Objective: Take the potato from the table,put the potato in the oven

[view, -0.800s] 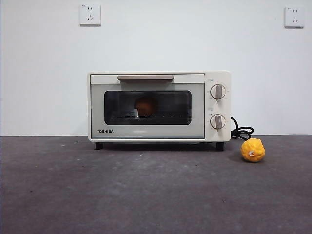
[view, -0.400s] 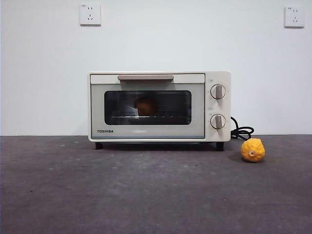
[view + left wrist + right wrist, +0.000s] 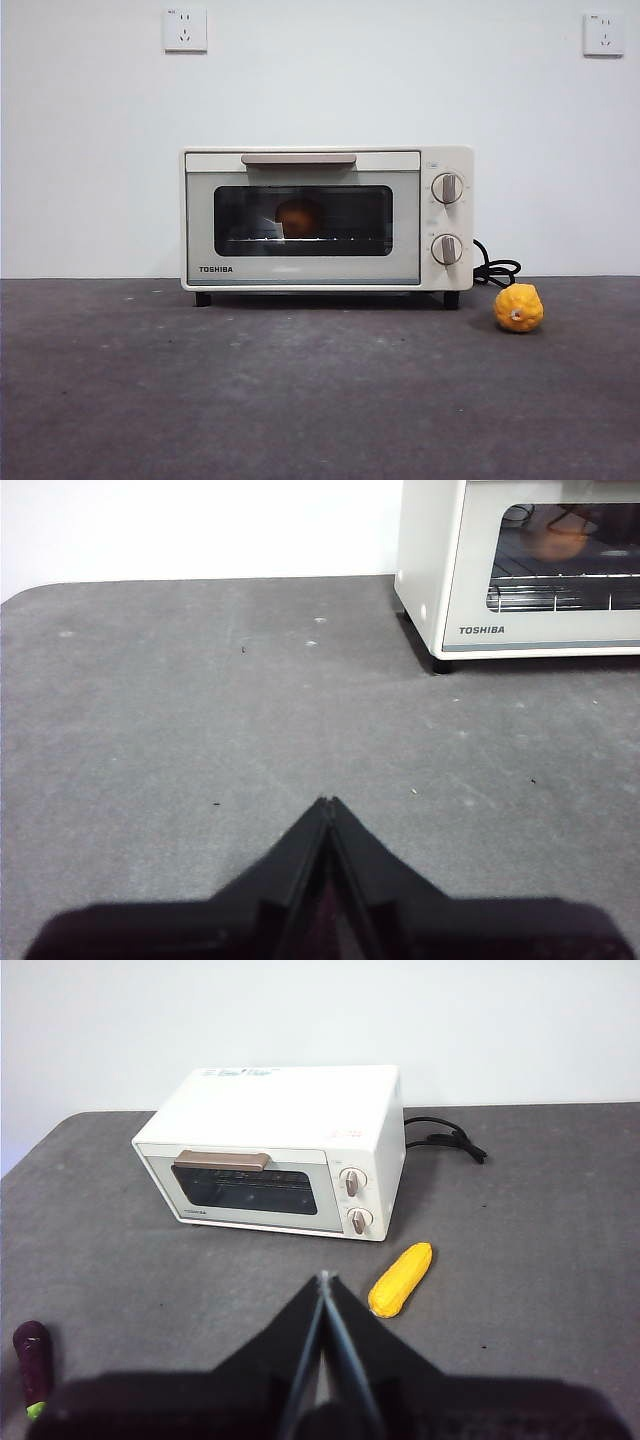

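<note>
The cream-white TOSHIBA oven (image 3: 326, 218) stands at the back of the dark grey table (image 3: 300, 390) with its door closed. Behind the dark glass, the brownish-orange potato (image 3: 299, 216) rests on the wire rack; the left wrist view also shows the potato (image 3: 556, 542) inside the oven (image 3: 520, 565). My left gripper (image 3: 327, 802) is shut and empty, low over the table and well off the oven's front corner. From higher up and farther back, my right gripper (image 3: 324, 1277) faces the oven (image 3: 285, 1150), shut and holding nothing. Neither arm appears in the front view.
A bumpy yellow fruit (image 3: 518, 307) lies on the table near the oven's knob side; the right wrist view shows this yellow fruit (image 3: 401, 1278) as elongated. The black power cord (image 3: 496, 270) coils behind it. A dark purple vegetable (image 3: 33, 1358) lies near the table's edge.
</note>
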Tool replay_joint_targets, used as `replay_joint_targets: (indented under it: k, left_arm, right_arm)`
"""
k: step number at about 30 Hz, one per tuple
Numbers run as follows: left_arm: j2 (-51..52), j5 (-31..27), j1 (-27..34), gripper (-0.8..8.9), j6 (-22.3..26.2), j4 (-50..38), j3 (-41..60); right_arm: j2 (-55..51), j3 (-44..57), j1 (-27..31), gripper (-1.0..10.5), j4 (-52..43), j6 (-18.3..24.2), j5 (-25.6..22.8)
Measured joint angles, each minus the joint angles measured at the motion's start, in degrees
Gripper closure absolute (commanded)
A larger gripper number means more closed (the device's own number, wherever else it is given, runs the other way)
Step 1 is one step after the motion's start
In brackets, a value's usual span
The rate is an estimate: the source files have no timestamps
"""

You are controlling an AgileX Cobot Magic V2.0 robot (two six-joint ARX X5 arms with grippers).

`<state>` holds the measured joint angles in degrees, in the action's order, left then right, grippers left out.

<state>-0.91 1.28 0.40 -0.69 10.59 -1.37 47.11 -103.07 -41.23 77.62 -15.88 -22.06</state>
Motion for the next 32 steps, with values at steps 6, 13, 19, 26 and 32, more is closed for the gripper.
replay_joint_targets:
  k: [6,13,19,26,32]
  left_arm:
    - [0.00,0.02,0.00,8.18,0.00,0.00,0.00]
    - [0.00,0.00,0.00,8.18,0.00,0.00,0.00]
    - [0.00,0.02,0.00,8.18,0.00,0.00,0.00]
    - [0.00,0.04,0.00,8.18,0.00,-0.02,0.00]
    - [0.00,0.04,0.02,8.18,0.00,0.00,0.00]
  right_arm:
    - [0.20,0.00,0.13,9.4,0.00,0.00,-0.24]
    - [0.35,0.00,11.08,9.4,0.00,5.03,-3.50]
    - [-1.01,5.33,23.80,9.4,-2.95,13.92,-1.79]
    - [-11.87,30.08,30.49,9.4,-31.19,21.14,12.44]
    - [-20.81,57.42,34.93,9.4,-54.71,22.84,22.80]
